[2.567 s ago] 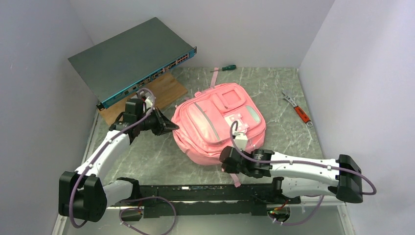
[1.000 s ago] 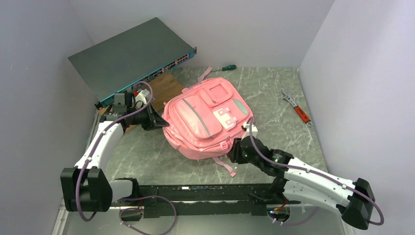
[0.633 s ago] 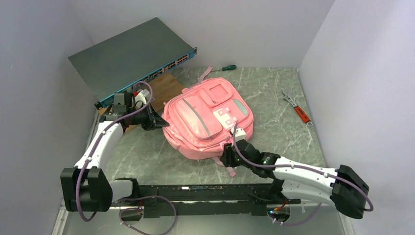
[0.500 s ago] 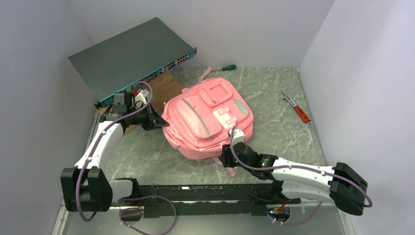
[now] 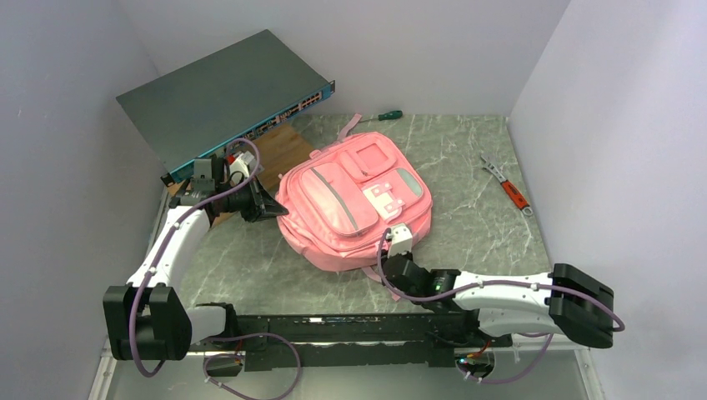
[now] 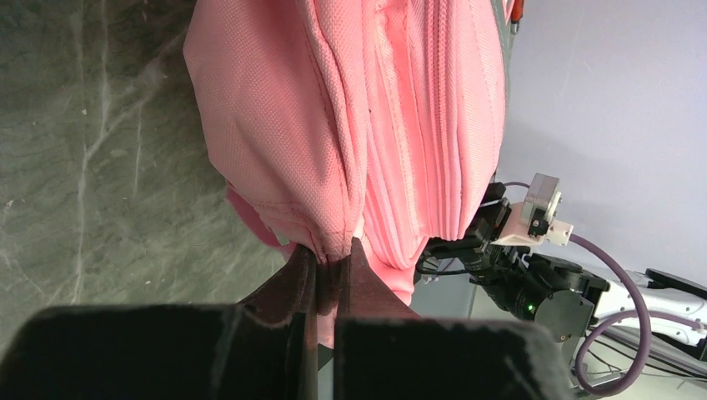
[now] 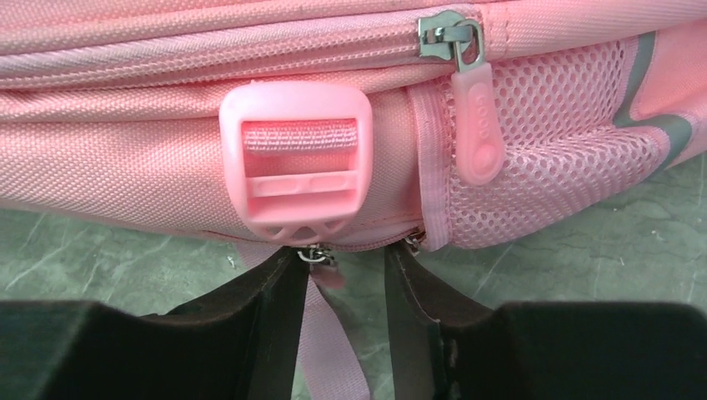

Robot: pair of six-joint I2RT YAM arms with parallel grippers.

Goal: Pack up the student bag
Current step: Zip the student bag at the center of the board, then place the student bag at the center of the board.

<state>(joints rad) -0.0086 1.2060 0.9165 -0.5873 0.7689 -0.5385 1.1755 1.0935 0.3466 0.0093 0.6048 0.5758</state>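
Left jaws tight on student bag [image 5: 333, 218]

So the table [image 5: 483, 225] is showing a grey-green marble-look top, and a few things are sitting right on it. A pink backpack [image 5: 350, 204] is lying flat about in the middle, front pockets facing up, with one strap [image 5: 350, 127] trailing off its far end onto the marble. Far left, a wooden board [image 5: 288, 152] is lying flat, just beside the backpack's left side. A big grey network switch [image 5: 217, 96] is resting tilted with its port edge down on that board. A green-handled screwdriver [image 5: 385, 116] is lying at the far edge, near that strap. Over on the right, well apart from the backpack, a red-handled wrench [image 5: 508, 187] is lying by itself.
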